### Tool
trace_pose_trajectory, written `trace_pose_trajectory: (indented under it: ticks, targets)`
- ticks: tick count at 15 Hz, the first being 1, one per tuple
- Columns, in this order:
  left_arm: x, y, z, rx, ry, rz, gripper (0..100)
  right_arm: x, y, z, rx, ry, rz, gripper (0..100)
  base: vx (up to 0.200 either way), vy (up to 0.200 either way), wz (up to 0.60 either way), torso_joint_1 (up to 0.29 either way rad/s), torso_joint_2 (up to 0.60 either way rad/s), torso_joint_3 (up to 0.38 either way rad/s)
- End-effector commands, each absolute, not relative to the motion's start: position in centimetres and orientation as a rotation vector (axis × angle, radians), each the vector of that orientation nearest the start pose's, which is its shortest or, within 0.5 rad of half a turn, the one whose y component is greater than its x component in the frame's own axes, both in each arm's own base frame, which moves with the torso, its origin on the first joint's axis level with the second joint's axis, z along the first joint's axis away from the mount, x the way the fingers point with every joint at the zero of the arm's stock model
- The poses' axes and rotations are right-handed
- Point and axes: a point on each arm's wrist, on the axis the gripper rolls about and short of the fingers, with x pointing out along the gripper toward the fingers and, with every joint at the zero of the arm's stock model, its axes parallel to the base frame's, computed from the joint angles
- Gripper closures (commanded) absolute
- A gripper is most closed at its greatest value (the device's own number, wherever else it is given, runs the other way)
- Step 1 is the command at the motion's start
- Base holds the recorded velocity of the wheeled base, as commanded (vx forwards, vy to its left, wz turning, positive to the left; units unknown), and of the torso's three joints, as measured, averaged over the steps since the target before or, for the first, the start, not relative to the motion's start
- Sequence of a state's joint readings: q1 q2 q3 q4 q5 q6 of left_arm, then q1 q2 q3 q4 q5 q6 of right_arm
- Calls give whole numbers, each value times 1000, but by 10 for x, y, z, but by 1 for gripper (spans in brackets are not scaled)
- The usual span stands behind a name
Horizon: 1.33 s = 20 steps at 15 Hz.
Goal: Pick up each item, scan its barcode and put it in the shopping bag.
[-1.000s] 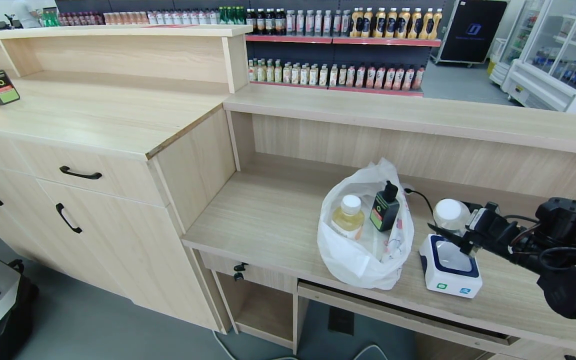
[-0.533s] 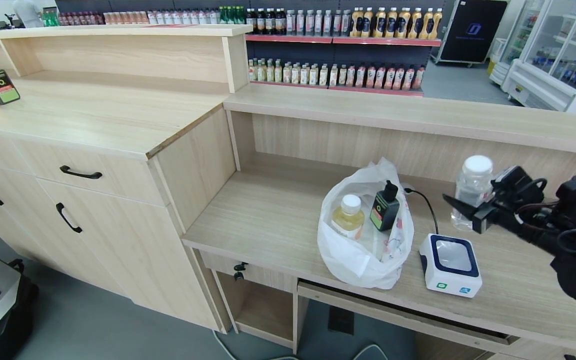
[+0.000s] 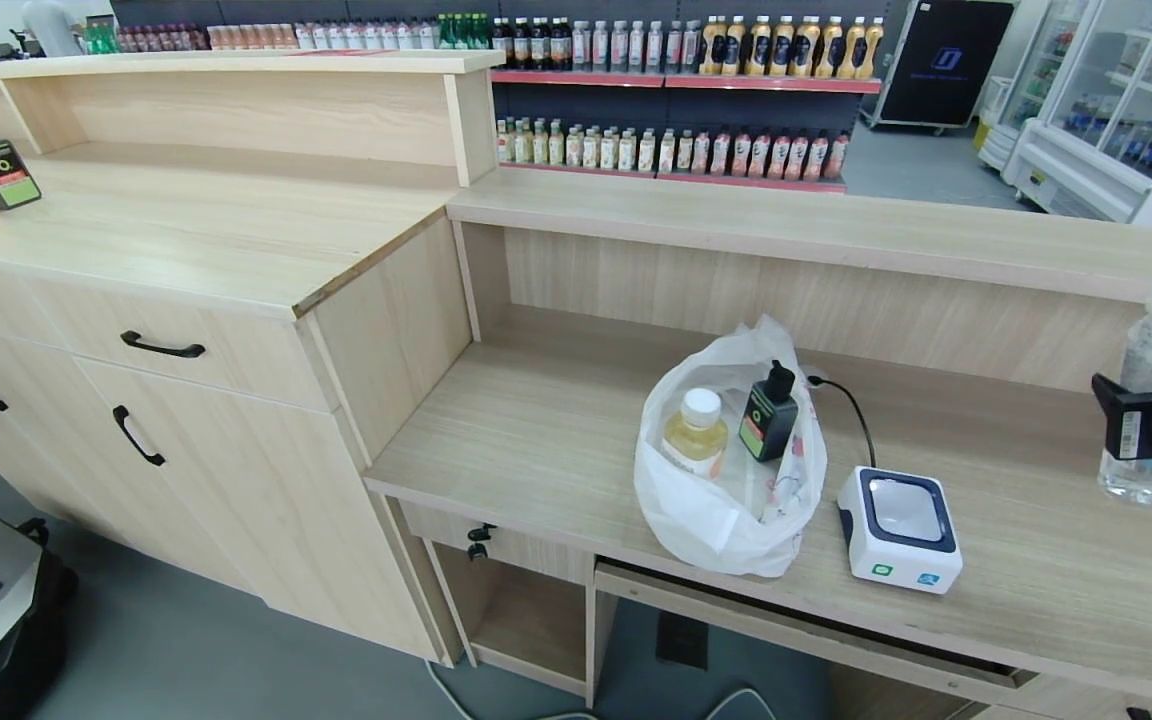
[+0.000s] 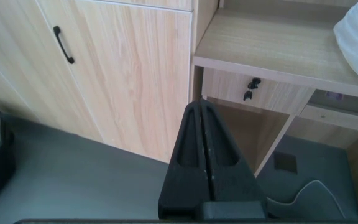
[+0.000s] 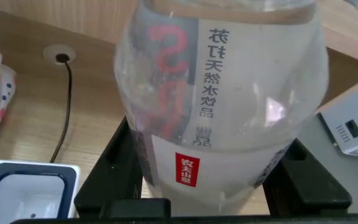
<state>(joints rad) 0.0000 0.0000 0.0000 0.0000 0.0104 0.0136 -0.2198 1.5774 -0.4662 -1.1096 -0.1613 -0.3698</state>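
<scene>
Clear bottle [image 3: 1151, 385] stands upright in your right gripper [image 3: 1141, 432], whose fingers [image 5: 114, 171] clamp its sides, over the counter's [image 3: 536, 430] right end, well right of the scanner [image 3: 899, 530]. Your left gripper [image 4: 207, 155] hangs low by the cabinet [image 4: 135, 74] front, fingers pressed together on nothing. The scanner sits near the counter's front edge. Just left of it, the bag [image 3: 726, 520] holds a yellow bottle [image 3: 696, 435] and a black bottle [image 3: 768, 420], caps up.

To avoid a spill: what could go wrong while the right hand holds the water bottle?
The shopping bag already holds a yellow bottle and a black bottle; lowering the water bottle in could topple them.
The cable runs beside the bag; the right hand might snag it.
</scene>
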Motion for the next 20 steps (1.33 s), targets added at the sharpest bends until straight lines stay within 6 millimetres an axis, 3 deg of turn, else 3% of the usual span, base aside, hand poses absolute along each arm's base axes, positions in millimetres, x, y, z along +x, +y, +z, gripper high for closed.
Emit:
trace_pose_trajectory:
  ticks: [1, 4, 7, 9, 15, 20]
  targets:
    - [-23, 0, 75, 14, 0, 11, 100, 231, -58, 186, -366, 34, -394, 100, 0, 0, 0, 0, 0, 0]
    - [-23, 0, 75, 12, 0, 11, 100, 238, -53, 184, -347, 1, -372, 100, 0, 0, 600, 2, -1, 2]
    - [-23, 0, 75, 14, 0, 11, 100, 259, -35, 178, -159, -77, -198, 100, 0, 0, 200, 1, 1, 4]
    - [-23, 0, 75, 14, 0, 11, 100, 272, -33, 165, -122, -67, -62, 100, 0, 0, 0, 0, 0, 0]
    - [-23, 0, 75, 12, 0, 11, 100, 308, -19, 111, -71, -21, 128, 100, 0, 0, 0, 0, 0, 0]
    - [-23, 0, 75, 14, 0, 11, 100, 318, -6, 95, -71, -23, 311, 100, 0, 0, 0, 0, 0, 0]
